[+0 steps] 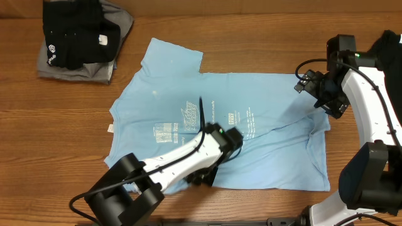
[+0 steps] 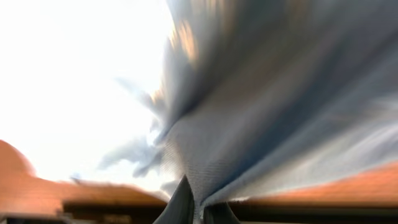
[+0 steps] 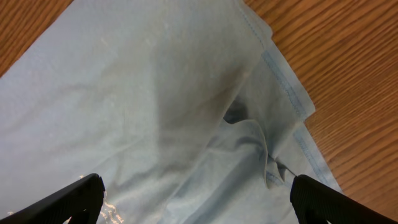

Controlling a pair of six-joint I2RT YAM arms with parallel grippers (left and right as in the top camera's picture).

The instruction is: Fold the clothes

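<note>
With your left gripper (image 2: 194,208) clamped on the light blue T-shirt (image 1: 264,125) spread across the table (image 1: 251,37), lower the wide-open, empty right gripper (image 3: 199,196) onto the rumpled edge, then lift both evenly.

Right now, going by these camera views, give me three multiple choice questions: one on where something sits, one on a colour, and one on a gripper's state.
1. Where in the overhead view does the black and grey pile lie? A top left; B centre; C bottom right.
2. What colour is the spread-out T-shirt? A red; B light blue; C green.
3. The left gripper is: A open over bare wood; B shut on the T-shirt; C holding the pile.

Answers: 1 A, it sits in the top left corner, apart from the T-shirt. 2 B, the cloth is plainly light blue. 3 B, its wrist view shows the fingers pinching a fold of cloth.
</note>
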